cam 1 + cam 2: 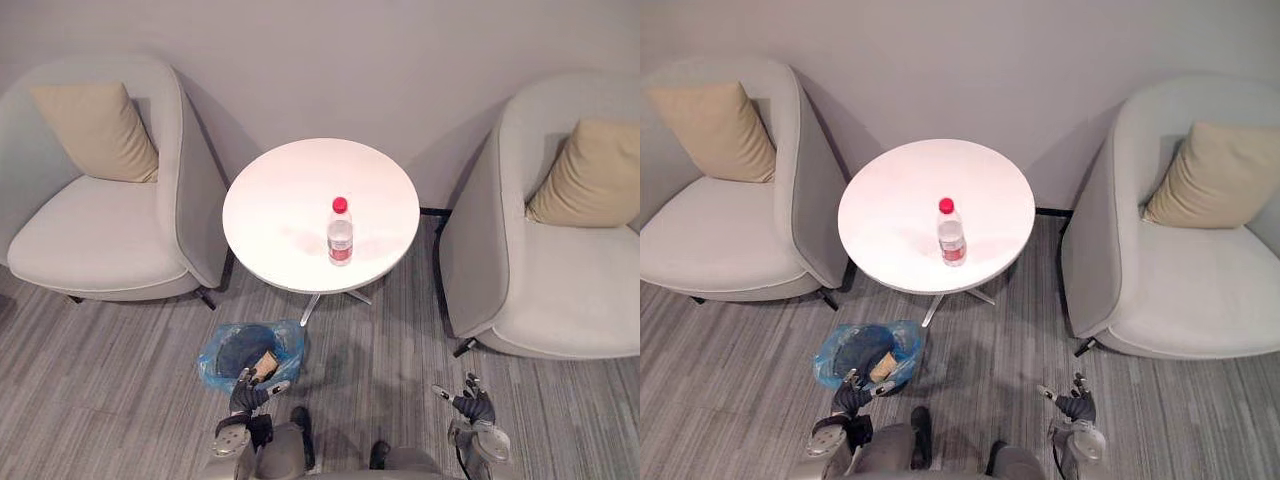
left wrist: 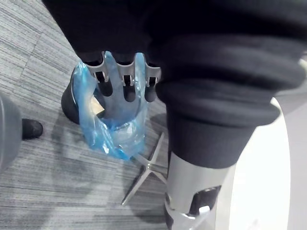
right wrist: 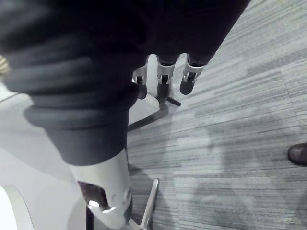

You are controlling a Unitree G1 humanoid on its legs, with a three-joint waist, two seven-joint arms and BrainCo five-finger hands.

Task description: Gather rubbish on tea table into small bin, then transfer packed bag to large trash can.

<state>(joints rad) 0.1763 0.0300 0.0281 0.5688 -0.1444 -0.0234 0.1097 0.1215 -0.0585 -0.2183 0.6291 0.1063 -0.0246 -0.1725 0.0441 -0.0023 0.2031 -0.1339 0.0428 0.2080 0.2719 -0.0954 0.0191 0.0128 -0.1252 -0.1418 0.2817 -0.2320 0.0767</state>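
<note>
So, a round white tea table point(image 1: 262, 190) stands btwn a left grey armchair w/ beige cushion point(image 1: 100, 235) & a right grey armchair w/ beige cushion point(image 1: 565, 290). A clear plastic water bottle w/ red cap point(image 1: 340, 232) stands upright on it, a bit right of centre & toward the near edge, well apart from both hands. On the grey striped carpet point(image 1: 120, 370), just off the table's near-left edge & beside its metal foot point(image 1: 330, 298), sits a small dark bin lined w/ blue plastic bag point(image 1: 232, 350). A tan scrap of rubbish point(image 1: 265, 363) lies inside at the near side. At the bin's near rim hovers the left hand point(image 1: 248, 392), fingers loosely spread, holding nothing; whether it touches the bag, can't tell. At about table-top height over the carpet, near the right armchair's front corner & well apart from the bin, is the right hand point(image 1: 472, 404), fingers spread wide, empty.
</note>
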